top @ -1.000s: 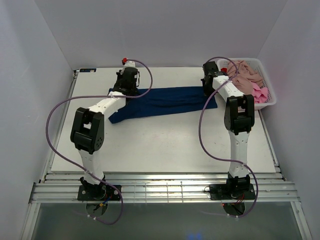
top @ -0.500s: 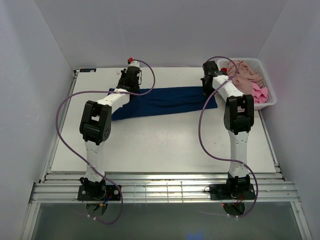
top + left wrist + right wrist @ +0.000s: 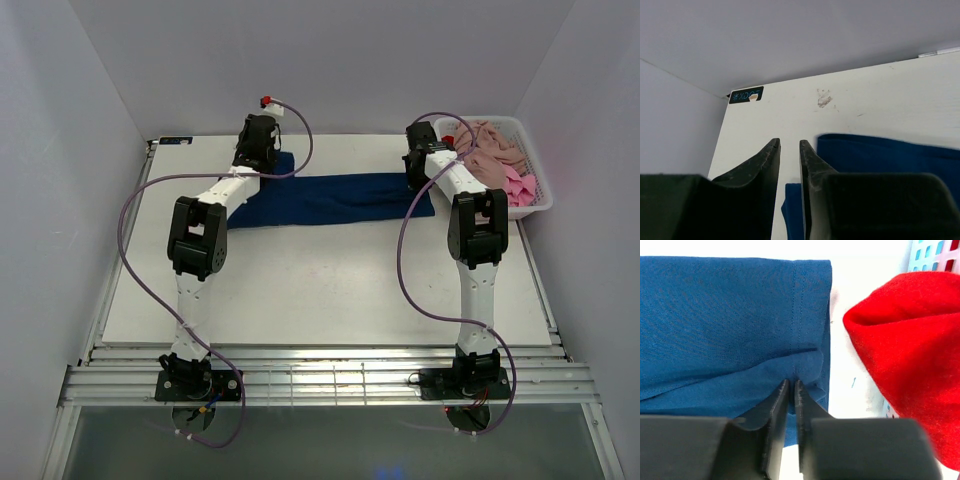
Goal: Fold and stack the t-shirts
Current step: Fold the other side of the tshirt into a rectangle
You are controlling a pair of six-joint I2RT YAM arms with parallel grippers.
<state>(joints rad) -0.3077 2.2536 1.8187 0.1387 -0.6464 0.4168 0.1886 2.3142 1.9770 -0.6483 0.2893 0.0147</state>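
Navy tee (image 3: 330, 198) lies flat as long band across far table, one end per arm, ready for your next fold. Left gripper (image 3: 789, 142): jaws slightly apart, empty, at left end. Right gripper (image 3: 792, 382): jaws nearly together on right hem, can't tell if pinching. Other tees (image 3: 495, 155) wait in basket (image 3: 541, 196).

Right gripper (image 3: 791, 383) on navy t-shirt (image 3: 720, 315) hem, red t-shirt (image 3: 910, 345) beside
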